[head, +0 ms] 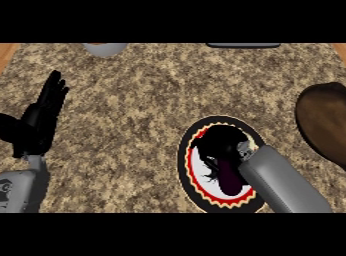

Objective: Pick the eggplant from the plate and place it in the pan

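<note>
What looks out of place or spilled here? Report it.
Nothing stands out. The eggplant lies on the plate under the right hand, whose fingers curl over it. The pan sits upright at the right edge. The left hand rests open at the left.

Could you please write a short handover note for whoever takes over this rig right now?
Right hand: down over the plate, fingers curled round the eggplant, which still lies on the plate.
Left hand: open, resting at the view's left, holding nothing.
Pan: at the right edge of the counter, nothing seen in it.
Done: reach and closing on the eggplant.
Left: lift it, carry it right, set it in the pan, let go.
</note>
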